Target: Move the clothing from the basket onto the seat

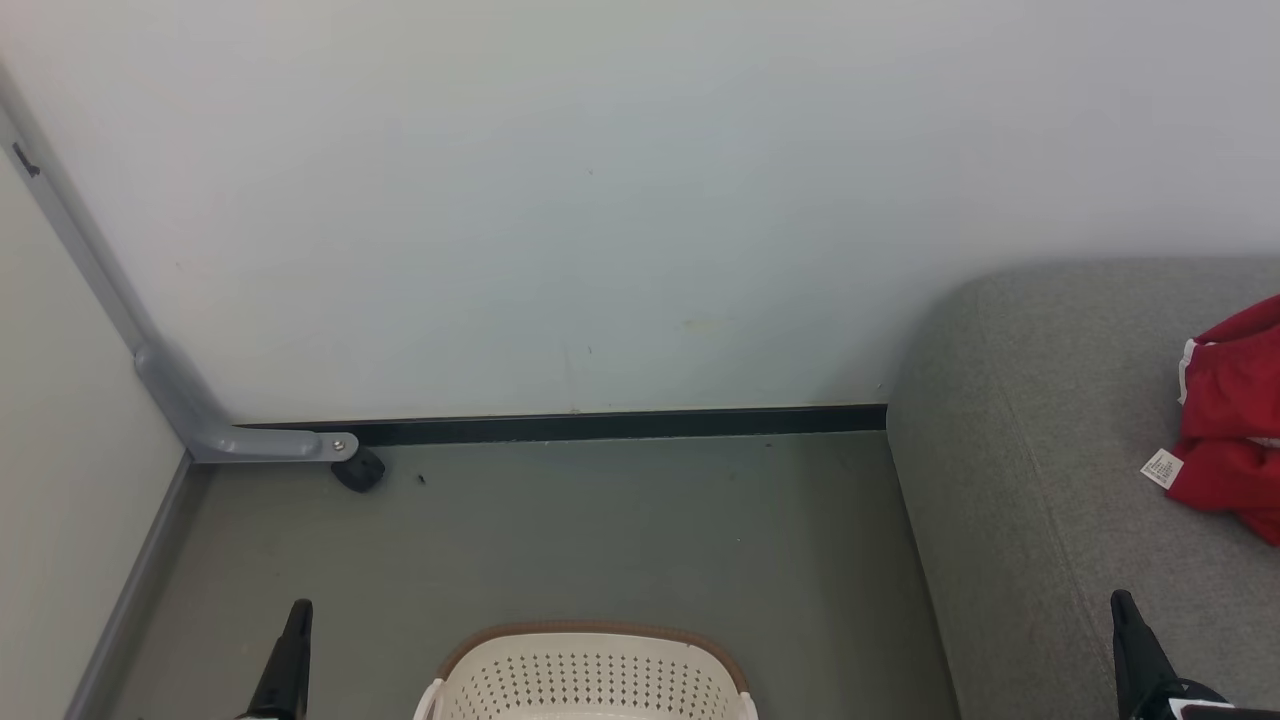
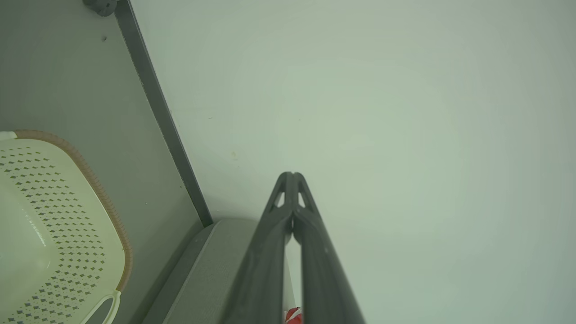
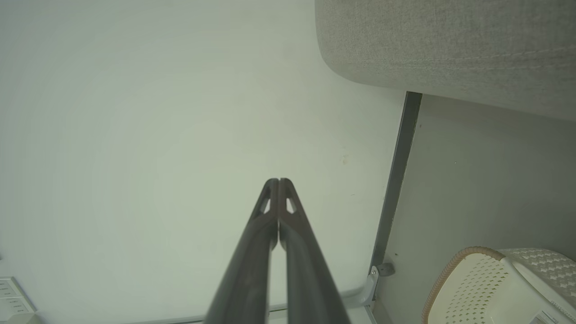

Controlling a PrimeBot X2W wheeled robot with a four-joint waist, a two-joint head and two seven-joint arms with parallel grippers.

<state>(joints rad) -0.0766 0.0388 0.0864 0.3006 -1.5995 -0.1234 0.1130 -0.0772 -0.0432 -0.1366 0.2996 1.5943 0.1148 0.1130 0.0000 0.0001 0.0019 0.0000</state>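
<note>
At the lower left, the left gripper (image 1: 299,612) has its 2 dark fingers pressed together. Next, the cream-white plastic basket with little holes (image 1: 590,682) sits on the grey floor (image 1: 600,530). Bright red soft clothing (image 1: 1235,420) lies on the big grey fabric seat (image 1: 1050,450). At the lower right, the right gripper (image 1: 1122,603) is pressed together too.

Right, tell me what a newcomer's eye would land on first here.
The bright red clothing stands out most, heaped on the grey seat at the right edge of the head view. Next comes the cream basket on the floor at bottom centre, between the left gripper and right gripper, both shut.
</note>
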